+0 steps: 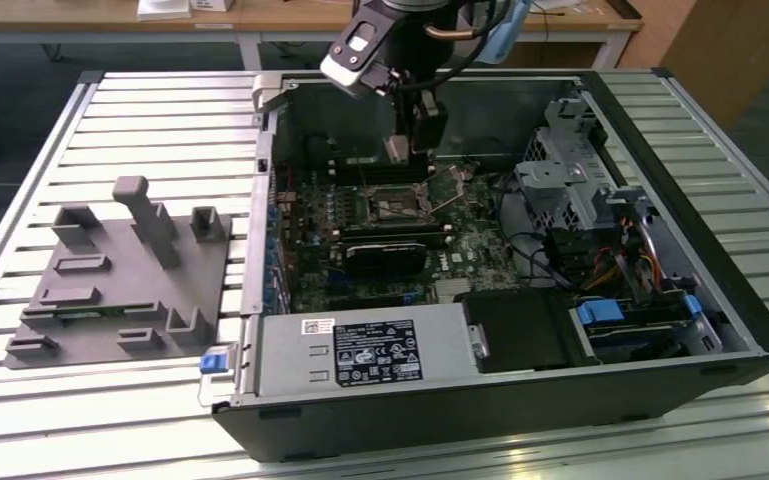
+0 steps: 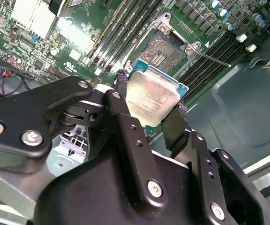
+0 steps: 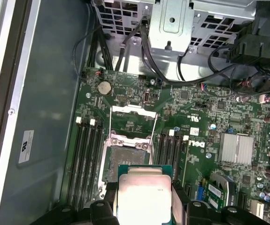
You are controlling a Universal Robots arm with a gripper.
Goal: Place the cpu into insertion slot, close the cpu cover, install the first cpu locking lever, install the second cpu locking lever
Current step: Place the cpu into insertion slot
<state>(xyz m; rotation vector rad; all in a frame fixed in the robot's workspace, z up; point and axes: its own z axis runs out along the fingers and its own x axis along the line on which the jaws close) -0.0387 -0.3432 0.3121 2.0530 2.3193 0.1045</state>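
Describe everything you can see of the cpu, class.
The cpu is a small, flat square chip with a dull silvery metal top, faintly printed, on a green board whose edge shows around it. The tool's two black fingers clamp its opposite edges. It is held in the air above the motherboard, not yet in the open slot, and touches nothing else.

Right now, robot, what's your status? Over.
End effector shut on small silvery square cpu. Hovering near dark square insertion slot, silvery cover frame open. Nothing blocking slot.

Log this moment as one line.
pincer: shut on cpu | cpu: held in air, not seated | insertion slot: empty | cpu cover: open
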